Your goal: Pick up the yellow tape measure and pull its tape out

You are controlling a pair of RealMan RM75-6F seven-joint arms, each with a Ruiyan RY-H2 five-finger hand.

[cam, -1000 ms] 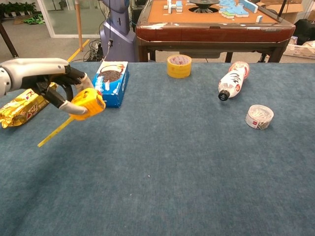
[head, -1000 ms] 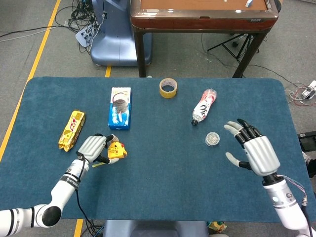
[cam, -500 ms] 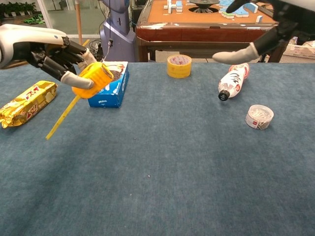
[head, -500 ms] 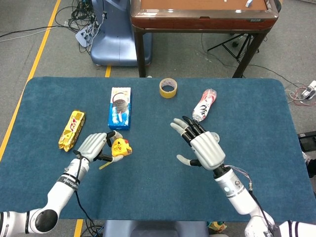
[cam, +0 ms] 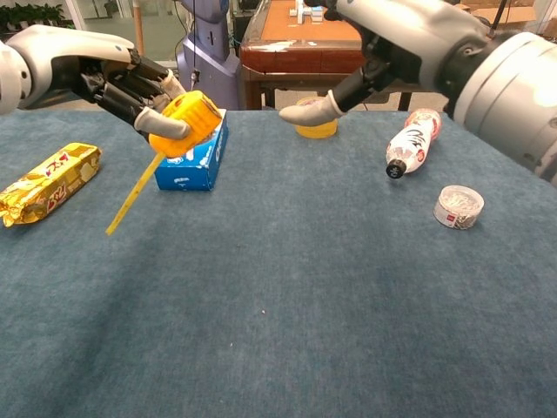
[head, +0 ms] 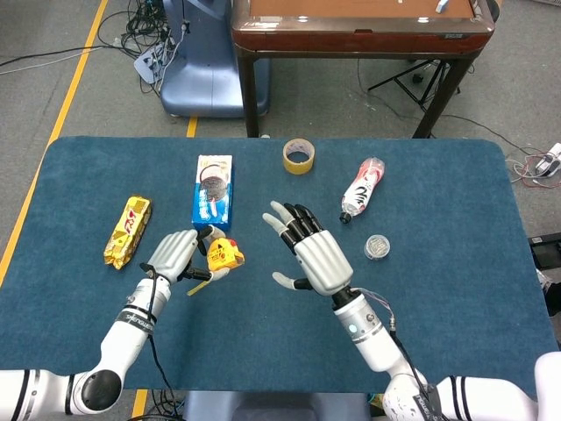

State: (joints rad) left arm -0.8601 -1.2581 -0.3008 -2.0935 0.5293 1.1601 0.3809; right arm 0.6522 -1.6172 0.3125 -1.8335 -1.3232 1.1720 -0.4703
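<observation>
My left hand (head: 178, 253) (cam: 130, 85) holds the yellow tape measure (head: 222, 255) (cam: 184, 124) up off the blue table. A short length of yellow tape (cam: 132, 196) (head: 201, 286) hangs out of the case, down and to the left. My right hand (head: 312, 254) (cam: 383, 43) hovers just right of the tape measure with its fingers spread and nothing in them. It does not touch the case or the tape.
On the blue table (head: 280, 342) lie a gold snack pack (head: 128, 231) (cam: 46, 182), a blue cookie box (head: 213, 191) (cam: 193, 159), a yellow tape roll (head: 299, 157) (cam: 317, 128), a lying bottle (head: 362, 189) (cam: 411, 143) and a small round clear tin (head: 378, 246) (cam: 459, 206). A wooden table (head: 359, 31) stands behind.
My left hand has lifted the tape measure up and to the right. My right hand has swept from the right side of the table to just beside the tape measure.
</observation>
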